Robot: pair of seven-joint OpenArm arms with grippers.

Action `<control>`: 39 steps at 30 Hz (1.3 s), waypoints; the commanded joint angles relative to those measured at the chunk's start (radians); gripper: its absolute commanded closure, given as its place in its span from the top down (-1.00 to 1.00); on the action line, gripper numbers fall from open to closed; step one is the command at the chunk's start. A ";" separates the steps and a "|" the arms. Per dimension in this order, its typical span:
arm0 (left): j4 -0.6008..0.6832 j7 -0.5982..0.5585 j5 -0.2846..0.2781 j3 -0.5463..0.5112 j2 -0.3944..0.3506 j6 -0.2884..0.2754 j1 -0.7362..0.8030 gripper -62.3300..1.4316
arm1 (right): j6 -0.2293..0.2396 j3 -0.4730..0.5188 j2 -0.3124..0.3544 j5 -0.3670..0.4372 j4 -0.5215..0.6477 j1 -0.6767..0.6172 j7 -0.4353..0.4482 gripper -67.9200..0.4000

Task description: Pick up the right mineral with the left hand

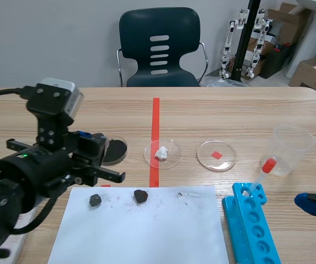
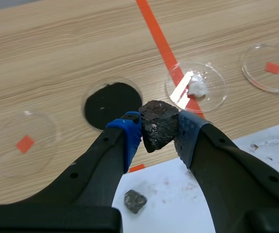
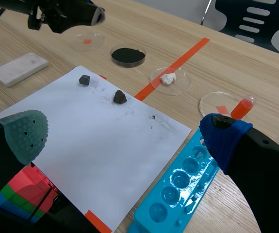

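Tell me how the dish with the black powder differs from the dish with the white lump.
The black powder dish has its floor covered by dark powder; the white lump dish holds one small white lump with bare clear floor around it. The white lump dish sits on the tape line; the black powder dish sits beside it on bare wood. Both are round, shallow, clear dishes on the table.

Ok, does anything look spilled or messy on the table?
Only dark smudges and fine crumbs dirtying the white paper, mostly along its far edge. Nothing else stands out.
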 commanded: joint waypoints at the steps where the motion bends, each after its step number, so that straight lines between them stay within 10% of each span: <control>1: 0.021 -0.058 0.001 -0.030 0.000 -0.035 0.047 -0.53 | 0.001 0.001 0.000 0.015 0.008 0.001 0.015 1.00; 8: 0.066 -0.301 0.018 -0.214 -0.023 -0.153 0.294 -0.53 | 0.001 0.001 0.000 0.014 0.008 0.001 0.015 1.00; 20: 0.099 -0.715 0.223 -0.369 -0.022 -0.223 0.666 -0.53 | 0.001 0.001 0.000 0.015 0.008 0.001 0.015 1.00; 39: 0.099 -0.715 0.223 -0.380 -0.022 -0.223 0.694 -0.53 | 0.001 0.001 0.000 0.014 0.008 0.001 0.015 1.00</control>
